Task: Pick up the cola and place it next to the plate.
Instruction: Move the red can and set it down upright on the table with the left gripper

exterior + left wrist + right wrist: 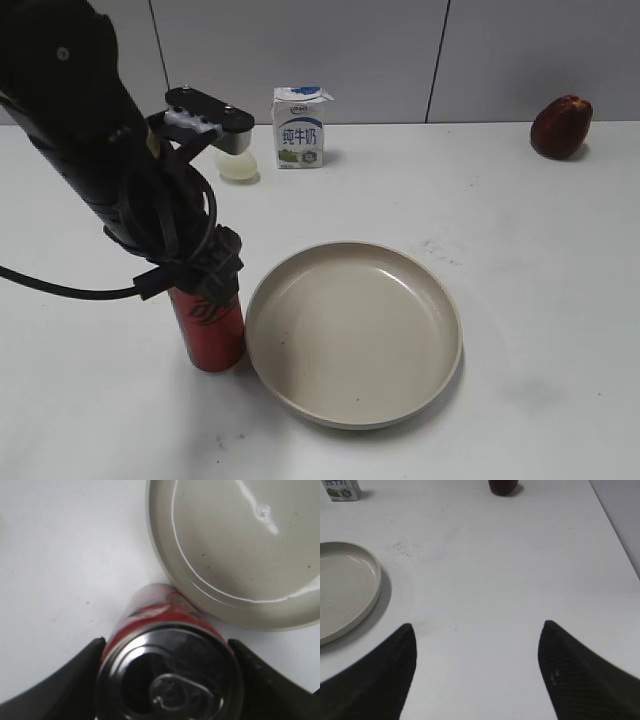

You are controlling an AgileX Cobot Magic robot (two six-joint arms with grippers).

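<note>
**Cola stands beside the plate, jaws not yet closed**

The can is not yet held. The cola stands upright on the white surface, its base down and its side just off the left rim of the plate; in the exterior view the two look nearly touching, and in the left wrist view the can's lower body sits right against the plate's edge, though whether they actually touch cannot be settled. What seems to come next is the closing of the jaws on the can.

The left gripper comes down on the can from above, the arm slanting in from the upper left of the exterior view with its cable looped around the wrist. Its jaws sit at opposite sides of the can just under the silver top, open around it, though with no gap visible at either side.

The right gripper hangs well away over bare surface to the right of the plate, its jaws wide apart and holding nothing.

A milk carton, a pale round object and a dark red fruit stand far back, clear of the work.
</note>
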